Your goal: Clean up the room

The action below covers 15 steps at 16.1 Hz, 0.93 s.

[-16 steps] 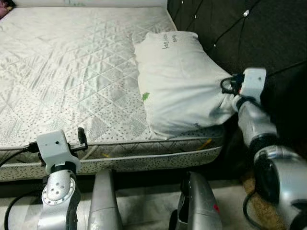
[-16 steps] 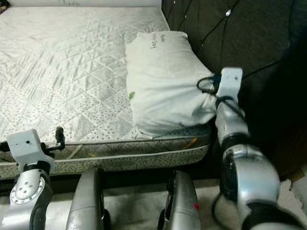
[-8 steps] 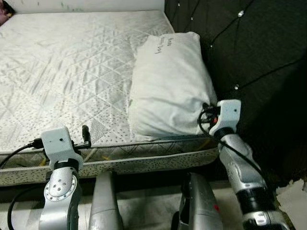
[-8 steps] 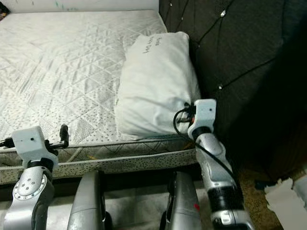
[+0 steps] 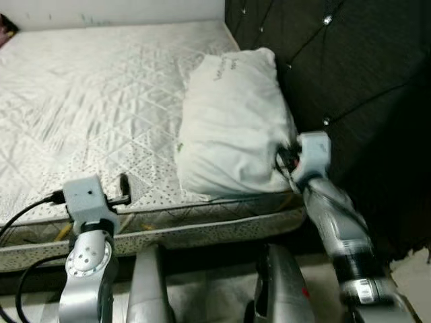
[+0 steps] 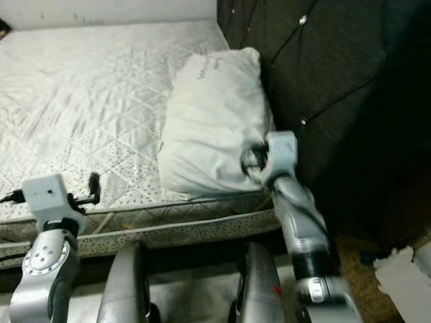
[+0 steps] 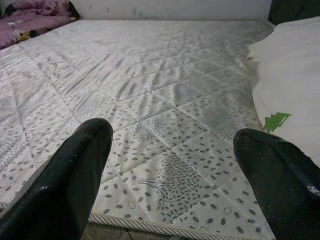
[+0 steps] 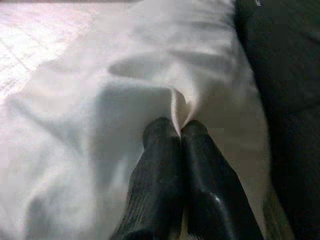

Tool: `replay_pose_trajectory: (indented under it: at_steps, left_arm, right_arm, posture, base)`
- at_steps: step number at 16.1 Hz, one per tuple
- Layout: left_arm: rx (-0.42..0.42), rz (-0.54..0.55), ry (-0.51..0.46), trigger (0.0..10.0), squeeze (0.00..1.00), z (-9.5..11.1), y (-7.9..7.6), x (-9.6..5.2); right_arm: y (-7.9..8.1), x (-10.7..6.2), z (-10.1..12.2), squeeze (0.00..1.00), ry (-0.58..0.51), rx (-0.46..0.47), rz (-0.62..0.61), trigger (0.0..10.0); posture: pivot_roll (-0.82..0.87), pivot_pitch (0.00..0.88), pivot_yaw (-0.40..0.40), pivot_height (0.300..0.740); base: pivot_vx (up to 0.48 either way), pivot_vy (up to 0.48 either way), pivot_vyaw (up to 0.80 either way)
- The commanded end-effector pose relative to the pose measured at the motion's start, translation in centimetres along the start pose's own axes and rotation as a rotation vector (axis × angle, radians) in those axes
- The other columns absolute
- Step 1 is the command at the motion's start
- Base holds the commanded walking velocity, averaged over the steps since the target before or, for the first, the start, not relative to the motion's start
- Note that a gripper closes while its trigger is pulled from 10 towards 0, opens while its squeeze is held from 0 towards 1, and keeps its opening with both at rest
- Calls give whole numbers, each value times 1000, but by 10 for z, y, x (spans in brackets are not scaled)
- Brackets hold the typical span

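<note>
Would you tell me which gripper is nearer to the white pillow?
Right. The right gripper pinches a fold of the pillow at its near corner; the left gripper hovers open over the mattress edge, beside it.

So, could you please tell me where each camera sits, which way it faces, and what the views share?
Left eye view: on the head, looking down at the mattress; both arms show.
Right eye view: its stereo twin, same scene.
Left wrist view: along the open left gripper over the mattress edge, pillow beside.
Right wrist view: along the right gripper, shut on the pillow's fabric.
Shared: the pillow against the dark headboard.
</note>
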<state>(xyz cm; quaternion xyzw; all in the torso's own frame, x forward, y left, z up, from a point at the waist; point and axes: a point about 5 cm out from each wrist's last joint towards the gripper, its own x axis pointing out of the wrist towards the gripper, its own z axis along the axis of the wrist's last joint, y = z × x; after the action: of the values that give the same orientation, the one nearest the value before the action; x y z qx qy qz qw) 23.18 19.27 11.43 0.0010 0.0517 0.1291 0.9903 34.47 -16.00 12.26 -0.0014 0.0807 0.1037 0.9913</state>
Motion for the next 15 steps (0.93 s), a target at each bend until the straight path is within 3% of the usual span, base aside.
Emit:
replay_pose_trajectory:
  at_steps: [1,2,4,7,10,15]
  left_arm:
    - [13,4,-12,10000,0,1,2,0]
    - [12,8,-14,10000,0,2,2,0]
    - [16,48,-19,10000,0,2,9,-1]
    - [15,78,-24,10000,0,1,12,-2]
    - [15,94,-29,10000,0,1,13,-1]
    - [12,93,-35,10000,0,2,11,2]
  right_arm:
    - [-4,17,21,0,-37,-29,24,0]
    - [-7,22,28,0,-43,-39,22,0]
    - [-30,36,63,0,-70,-96,-17,0]
    - [-63,36,103,0,-130,-136,-141,0]
    - [-82,31,134,0,-191,-189,-197,0]
    - [-87,29,132,0,-190,-203,-208,0]
  posture:
    - [12,0,19,532]
    - [20,0,12,532]
    - [38,0,-5,532]
    - [51,0,-27,532]
    - [46,0,-31,532]
    - [38,0,-33,532]
  base:
    - [0,0,0]
    - [0,0,0]
    - [0,0,0]
    - [0,0,0]
    - [0,0,0]
    - [0,0,0]
